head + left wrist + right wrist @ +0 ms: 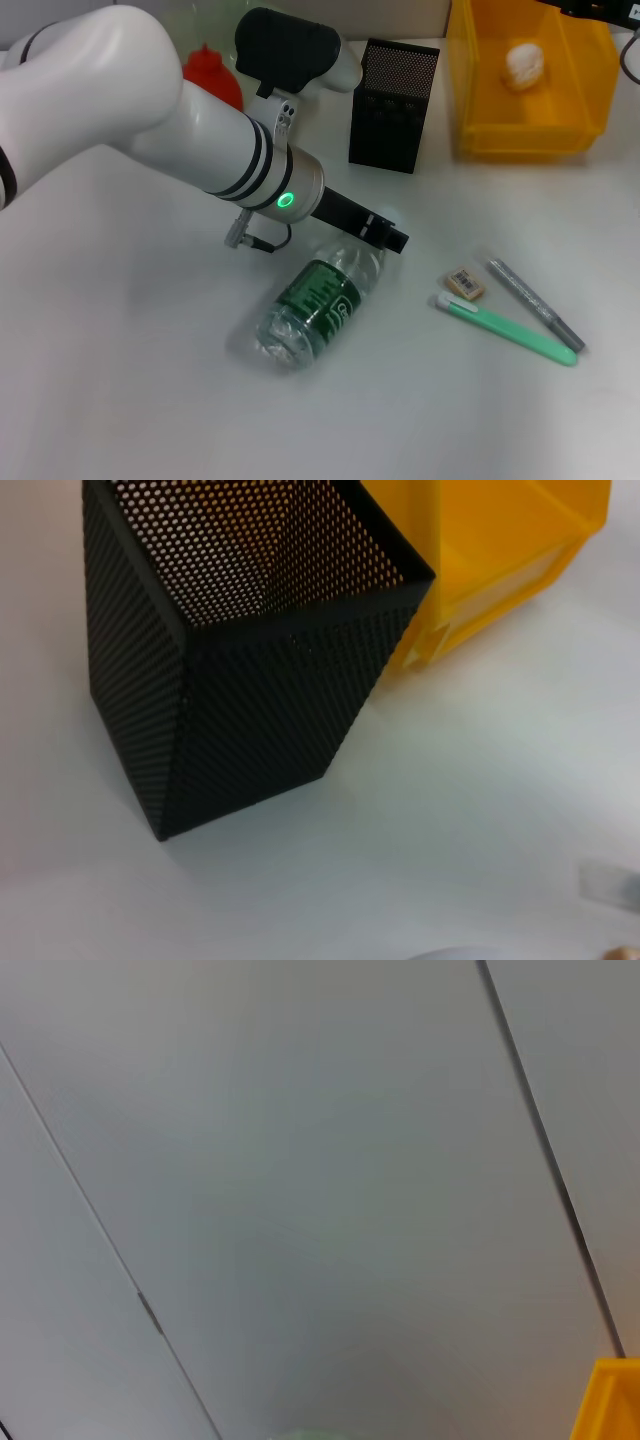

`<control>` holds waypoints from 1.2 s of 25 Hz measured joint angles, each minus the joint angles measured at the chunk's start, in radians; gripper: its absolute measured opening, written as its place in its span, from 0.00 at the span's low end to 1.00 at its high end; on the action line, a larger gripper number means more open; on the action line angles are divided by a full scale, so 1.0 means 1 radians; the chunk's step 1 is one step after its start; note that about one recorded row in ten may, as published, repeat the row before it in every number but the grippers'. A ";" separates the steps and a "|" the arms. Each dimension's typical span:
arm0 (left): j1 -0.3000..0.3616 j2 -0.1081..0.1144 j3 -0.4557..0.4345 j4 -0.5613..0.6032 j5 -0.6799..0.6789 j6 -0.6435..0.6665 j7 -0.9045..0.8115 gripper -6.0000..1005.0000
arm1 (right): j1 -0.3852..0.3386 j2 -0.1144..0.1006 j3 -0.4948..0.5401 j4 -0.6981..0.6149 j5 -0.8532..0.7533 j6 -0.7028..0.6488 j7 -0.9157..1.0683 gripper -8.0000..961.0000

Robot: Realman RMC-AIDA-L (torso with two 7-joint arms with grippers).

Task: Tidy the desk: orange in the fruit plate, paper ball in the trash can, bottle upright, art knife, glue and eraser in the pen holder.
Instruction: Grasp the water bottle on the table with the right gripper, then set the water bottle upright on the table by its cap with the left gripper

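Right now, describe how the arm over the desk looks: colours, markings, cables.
The left arm is glossy white and rounded, with a black cap at one joint and thin black rings near the wrist. A silver collar carries a glowing green light. A small metal plug on a thin dark cable hangs below it. The left gripper is black and blocky. The right arm is out of sight.

The left arm has a glossy white rounded shell, with two thin black bands around the forearm near the wrist. A silver wrist ring carries a lit green round lamp. A thin cable with a metal plug hangs below. The left gripper is matte black and blocky.
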 joint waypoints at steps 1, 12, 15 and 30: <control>0.000 0.000 0.001 -0.002 0.000 -0.004 0.008 0.64 | 0.001 0.000 0.000 0.001 0.000 0.001 0.000 0.74; 0.008 0.000 0.000 -0.013 0.008 -0.011 0.080 0.44 | 0.007 0.003 0.000 0.013 0.015 0.001 -0.005 0.74; 0.015 0.000 -0.004 -0.003 0.006 -0.006 0.102 0.44 | 0.008 0.003 0.002 0.022 0.017 0.001 -0.011 0.74; 0.293 0.009 -0.455 0.130 -0.328 0.139 0.641 0.46 | 0.002 0.001 0.001 0.106 0.108 -0.045 -0.087 0.74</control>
